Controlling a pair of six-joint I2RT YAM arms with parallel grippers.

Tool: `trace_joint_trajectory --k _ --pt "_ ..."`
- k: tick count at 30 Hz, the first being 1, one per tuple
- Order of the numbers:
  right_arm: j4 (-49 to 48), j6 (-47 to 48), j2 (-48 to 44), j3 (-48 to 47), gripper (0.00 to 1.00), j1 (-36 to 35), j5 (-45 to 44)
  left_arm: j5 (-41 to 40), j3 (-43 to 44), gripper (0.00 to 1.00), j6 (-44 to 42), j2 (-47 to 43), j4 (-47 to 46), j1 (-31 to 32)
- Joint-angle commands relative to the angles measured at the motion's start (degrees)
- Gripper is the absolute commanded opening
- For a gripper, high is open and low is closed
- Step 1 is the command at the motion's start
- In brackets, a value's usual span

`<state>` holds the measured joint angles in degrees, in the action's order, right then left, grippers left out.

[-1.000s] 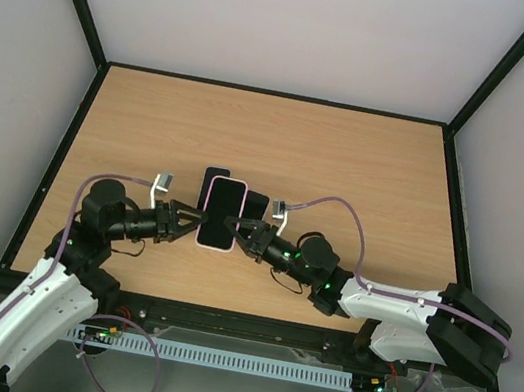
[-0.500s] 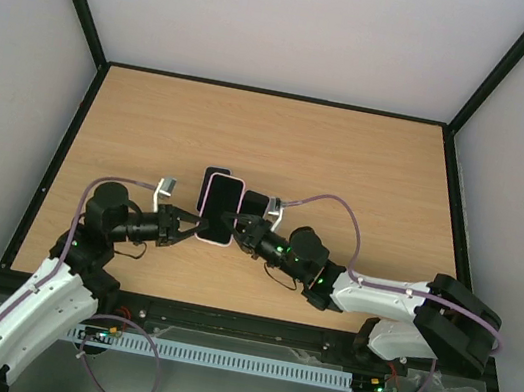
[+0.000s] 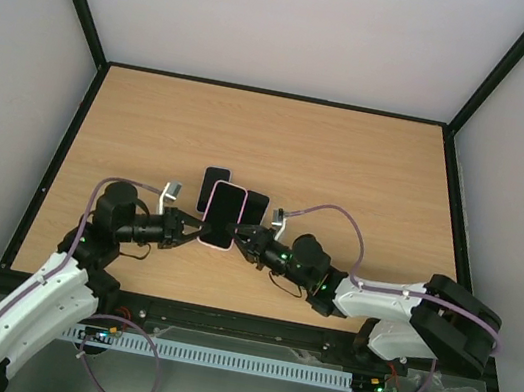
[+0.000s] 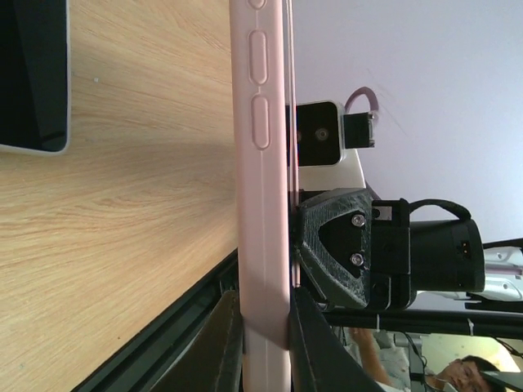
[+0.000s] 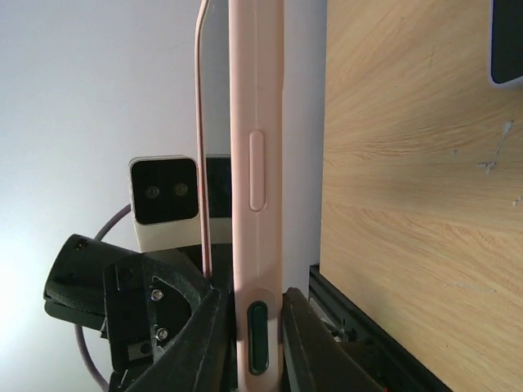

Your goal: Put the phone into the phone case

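A pink phone case (image 3: 223, 215) hangs well above the table, and a dark screen fills its rim, so the phone seems to sit inside it. How fully it is seated I cannot tell. My left gripper (image 3: 197, 228) is shut on the case's near left edge. In the left wrist view the left gripper (image 4: 263, 296) pinches the pink side wall (image 4: 261, 163). My right gripper (image 3: 240, 235) is shut on the near right edge. The right wrist view shows the right gripper (image 5: 255, 298) clamping the case's side wall (image 5: 257, 163) beside a button.
Two dark phone-like slabs lie flat on the wooden table (image 3: 349, 161) behind the case, one (image 3: 214, 180) at the left and one (image 3: 258, 202) at the right. Black frame rails run along the table's edges.
My left gripper's jaws have shut on the case's left edge. The case, with both grippers on it, has shifted slightly toward the near edge.
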<state>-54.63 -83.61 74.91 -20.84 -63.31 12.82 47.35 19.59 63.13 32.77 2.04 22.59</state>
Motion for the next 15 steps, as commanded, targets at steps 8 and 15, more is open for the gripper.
trace_joint_trajectory --k 8,15 --pt "-10.64 -2.37 2.19 -1.07 0.02 -0.25 3.99 -6.89 -0.37 0.03 -5.85 1.19 1.89 -0.44" --pt "-6.43 1.72 0.52 0.50 0.02 0.02 2.94 -7.66 0.11 0.40 -5.10 1.59 2.93 -0.44"
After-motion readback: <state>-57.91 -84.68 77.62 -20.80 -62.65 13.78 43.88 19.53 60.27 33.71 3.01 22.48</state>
